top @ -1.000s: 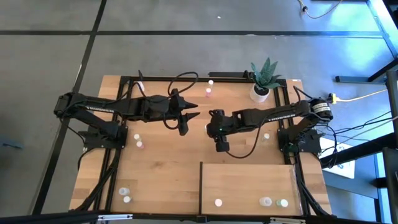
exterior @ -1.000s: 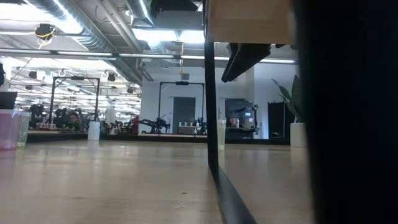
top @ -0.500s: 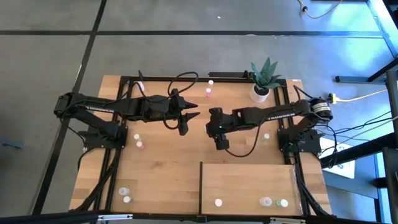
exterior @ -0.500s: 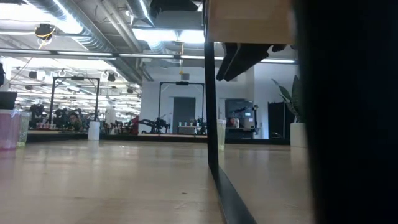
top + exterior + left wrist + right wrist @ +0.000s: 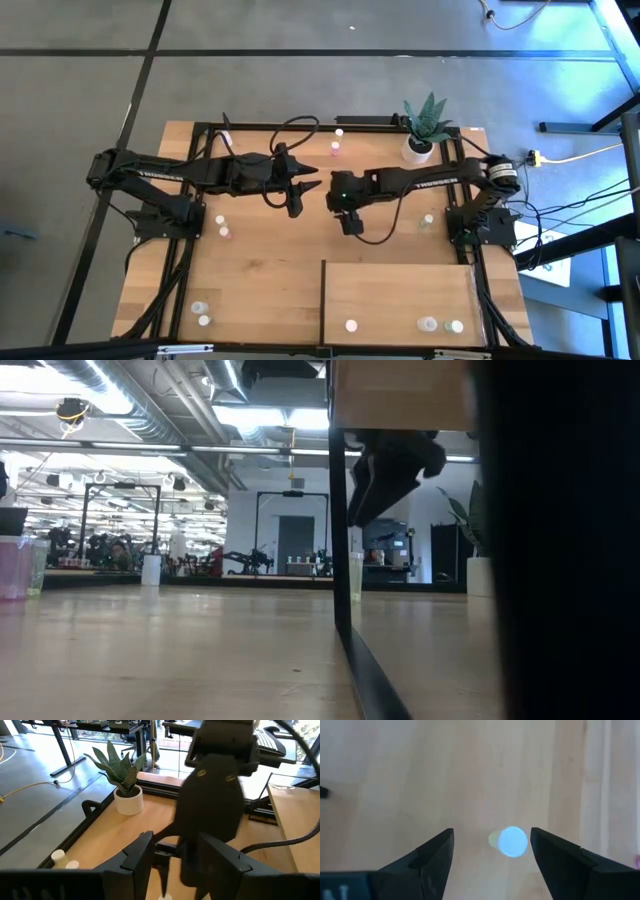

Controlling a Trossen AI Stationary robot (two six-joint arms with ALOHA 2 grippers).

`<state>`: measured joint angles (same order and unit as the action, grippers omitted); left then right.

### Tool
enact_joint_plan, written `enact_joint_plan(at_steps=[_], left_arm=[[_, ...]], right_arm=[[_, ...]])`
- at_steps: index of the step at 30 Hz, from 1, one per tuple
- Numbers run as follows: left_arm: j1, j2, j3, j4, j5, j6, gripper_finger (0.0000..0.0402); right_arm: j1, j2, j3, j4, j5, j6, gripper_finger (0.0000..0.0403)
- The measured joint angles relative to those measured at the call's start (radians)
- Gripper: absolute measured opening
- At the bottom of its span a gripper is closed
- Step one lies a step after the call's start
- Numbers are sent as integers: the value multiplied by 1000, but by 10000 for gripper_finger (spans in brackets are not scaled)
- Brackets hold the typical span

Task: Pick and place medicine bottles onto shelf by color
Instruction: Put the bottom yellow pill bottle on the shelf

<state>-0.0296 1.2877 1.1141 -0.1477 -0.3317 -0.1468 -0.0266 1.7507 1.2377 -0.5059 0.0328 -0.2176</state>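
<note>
Shelf (image 5: pixel 400 290): three medicine bottles (image 5: pixel 428 324) are sitting along its near edge. About eight are waiting on the tabletop (image 5: pixel 260 270) beyond the shelf, so most sorting appears left.

Right gripper (image 5: pixel 492 851): spread wide, grasping nothing, hovering over a pale bottle (image 5: pixel 510 841) beyond the shelf's far edge.

Left gripper (image 5: pixel 296 190): idling farther off, part-spread, apparently empty.

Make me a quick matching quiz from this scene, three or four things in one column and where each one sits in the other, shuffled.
Things:
1. potted plant
2. shelf
3. right tool
4. left tool

Places:
A. near-right part of the table, bottles along its near edge
B. mid-table, open above a small bottle
C. far-right corner of the table
D. mid-table, left of the other tool

Pairs: 1-C, 2-A, 3-B, 4-D
</note>
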Motion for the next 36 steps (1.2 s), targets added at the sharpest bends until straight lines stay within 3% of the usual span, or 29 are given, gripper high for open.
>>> enact_joint_plan(at_steps=[36], left_arm=[[3,0,0,-6,-1,0,147]], right_arm=[[-102,115,0,59,-80,-57,255]])
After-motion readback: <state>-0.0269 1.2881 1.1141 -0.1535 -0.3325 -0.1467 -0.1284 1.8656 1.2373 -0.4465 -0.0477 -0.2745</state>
